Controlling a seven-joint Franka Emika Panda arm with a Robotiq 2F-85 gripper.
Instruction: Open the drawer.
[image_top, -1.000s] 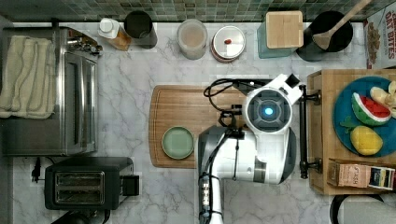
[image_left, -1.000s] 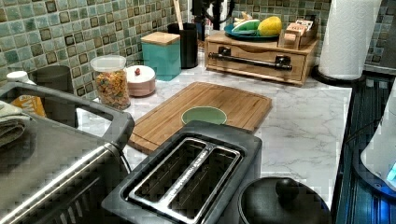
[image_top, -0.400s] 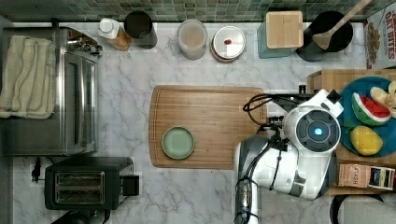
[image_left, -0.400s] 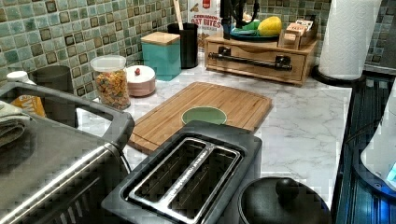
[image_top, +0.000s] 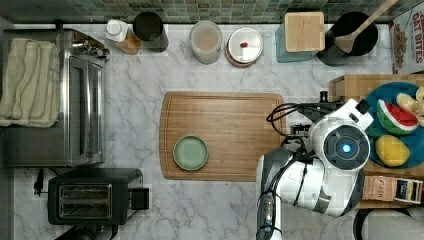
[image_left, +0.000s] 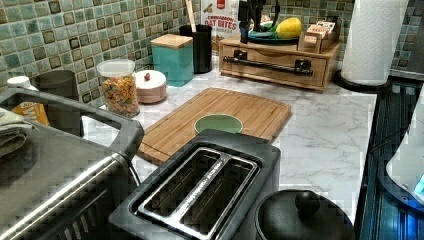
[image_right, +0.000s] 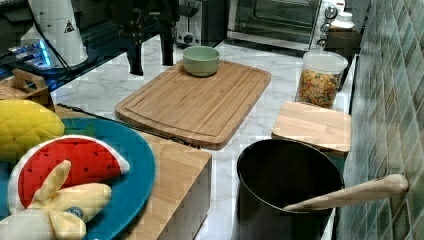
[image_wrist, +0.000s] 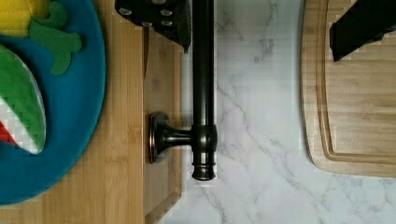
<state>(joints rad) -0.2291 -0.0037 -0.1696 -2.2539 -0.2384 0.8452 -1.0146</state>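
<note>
The drawer (image_left: 272, 65) sits shut in a low wooden box at the far end of the marble counter (image_left: 325, 135) in the left view, its long black bar handle (image_wrist: 203, 88) running across the front on two posts. In the wrist view the gripper (image_wrist: 261, 28) straddles that handle: one dark finger (image_wrist: 156, 16) lies over the box top and drawer front on one side of the bar, the other finger (image_wrist: 362, 25) hangs over the edge of the bamboo cutting board (image_top: 220, 135) on the far side, so the fingers stand wide apart with the bar between them and neither visibly touching it. In the top view the arm's white wrist (image_top: 342, 147) hovers over the gap between the board and the box, at the top view's right. On top of the box rests a blue plate (image_right: 125, 185) carrying a plush watermelon slice (image_right: 65, 167), a yellow toy fruit (image_right: 25, 125) and a plush banana (image_right: 55, 205). A small green bowl (image_top: 190, 153) sits on the cutting board, well away from the handle. Behind the board along the tiled wall stand a cereal jar (image_left: 119, 87), a teal canister with a wooden lid (image_left: 172, 57) and a black utensil holder with a wooden spoon (image_right: 285, 190). A black toaster (image_top: 90, 196) and a toaster oven (image_top: 75, 100) occupy the top view's left.
</note>
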